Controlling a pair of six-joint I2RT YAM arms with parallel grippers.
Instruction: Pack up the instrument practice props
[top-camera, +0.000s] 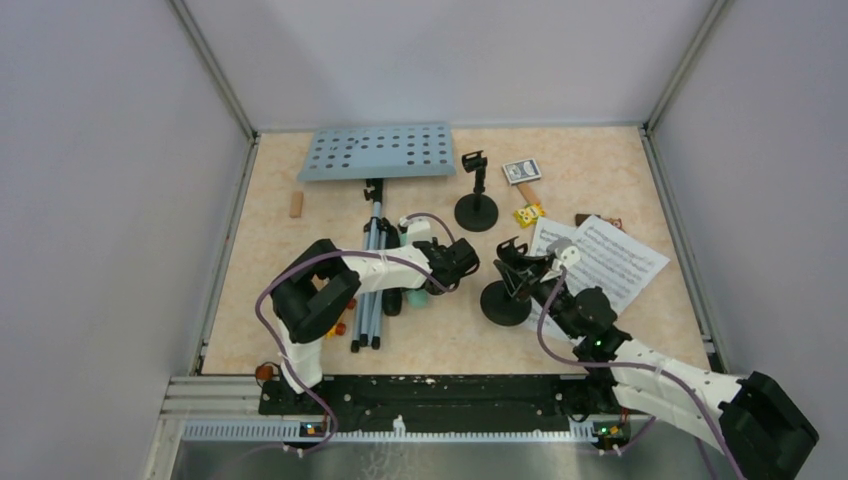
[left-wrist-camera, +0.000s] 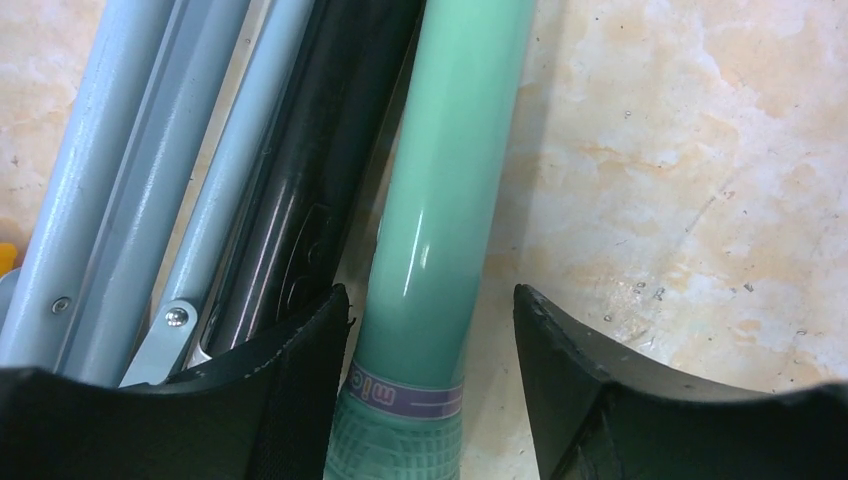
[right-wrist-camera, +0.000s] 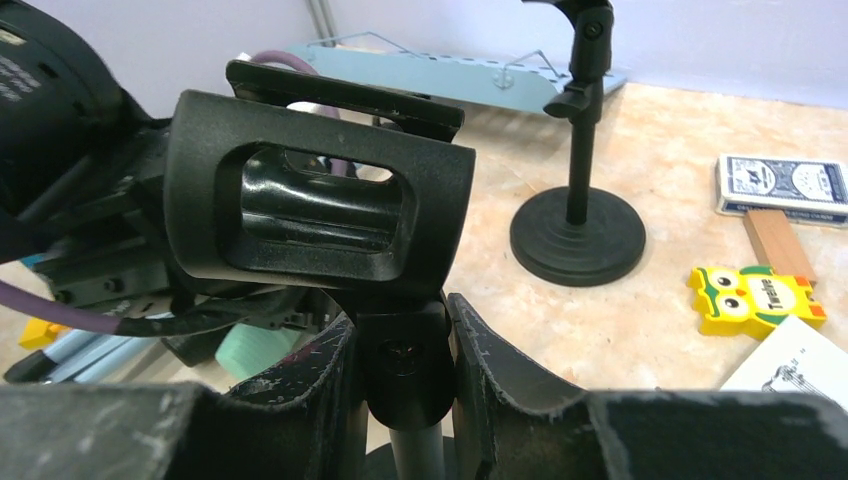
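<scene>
The mint-green microphone (left-wrist-camera: 440, 200) lies on the table beside the black microphone (left-wrist-camera: 320, 180) and the silver tripod pole (left-wrist-camera: 120, 180). My left gripper (left-wrist-camera: 432, 320) straddles the mint one near its head, open, with a clear gap on the right side. My right gripper (right-wrist-camera: 400, 340) is shut on the near mic holder (right-wrist-camera: 320, 200), clamping the joint just under its clip; its round base (top-camera: 505, 303) stands on the table. The other mic holder (top-camera: 476, 212) stands upright farther back. The pale-blue music desk (top-camera: 380, 152) lies at the back, and the sheet-music pages (top-camera: 600, 260) at right.
A deck of cards (top-camera: 521, 169), a yellow owl toy (top-camera: 529, 213) and a tan wooden block (right-wrist-camera: 775, 240) lie behind the sheets. Another wooden block (top-camera: 295, 204) sits at back left. Small colourful bricks (top-camera: 340, 327) lie by the left arm. Walls enclose the table.
</scene>
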